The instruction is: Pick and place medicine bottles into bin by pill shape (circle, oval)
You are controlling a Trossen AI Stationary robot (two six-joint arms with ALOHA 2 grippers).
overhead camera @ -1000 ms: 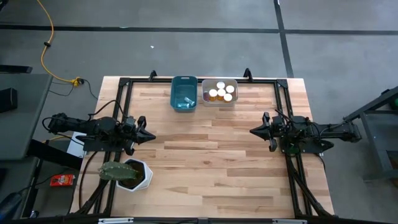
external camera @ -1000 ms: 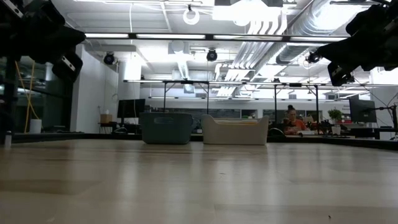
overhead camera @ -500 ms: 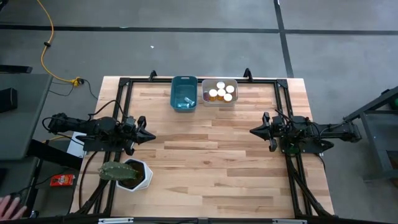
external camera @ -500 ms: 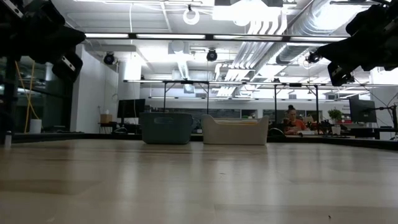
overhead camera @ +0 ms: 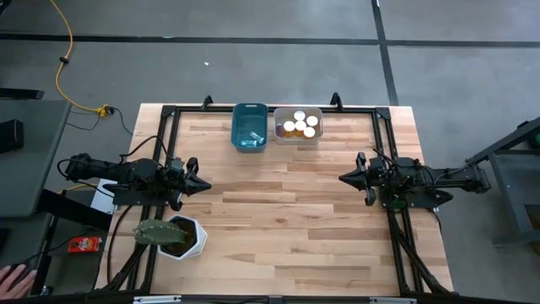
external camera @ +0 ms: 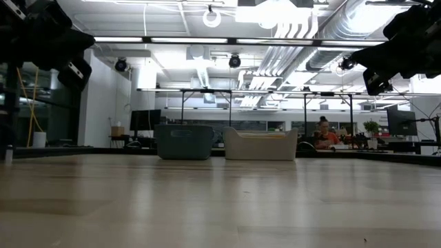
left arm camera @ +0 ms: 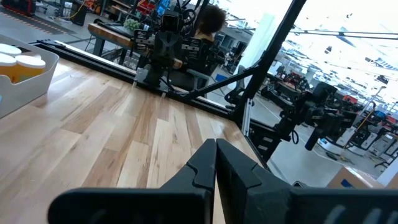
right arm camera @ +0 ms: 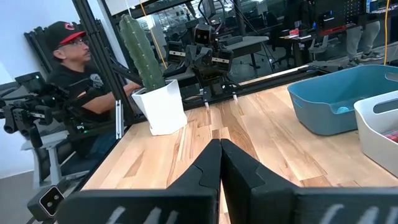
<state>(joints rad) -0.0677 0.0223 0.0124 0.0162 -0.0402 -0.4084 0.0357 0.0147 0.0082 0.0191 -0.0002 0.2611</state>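
Several amber medicine bottles with white caps [overhead camera: 299,125] stand in the white bin [overhead camera: 277,128] at the table's far edge; their caps also show in the left wrist view [left arm camera: 18,59]. The blue bin [overhead camera: 250,127] stands to its left. My left gripper [overhead camera: 205,186] is shut and empty above the table's left side. My right gripper [overhead camera: 342,178] is shut and empty above the right side. Both point toward the table's middle.
A white hexagonal pot with a green cactus [overhead camera: 173,235] stands at the near left. A black frame [overhead camera: 270,108] runs along the table's far and side edges. A person sits beyond the left edge [right arm camera: 74,81]; a hand [overhead camera: 13,275] shows at the near left.
Both arms have kept still. A person's hand has come into view on the floor side at the near left, outside the table.
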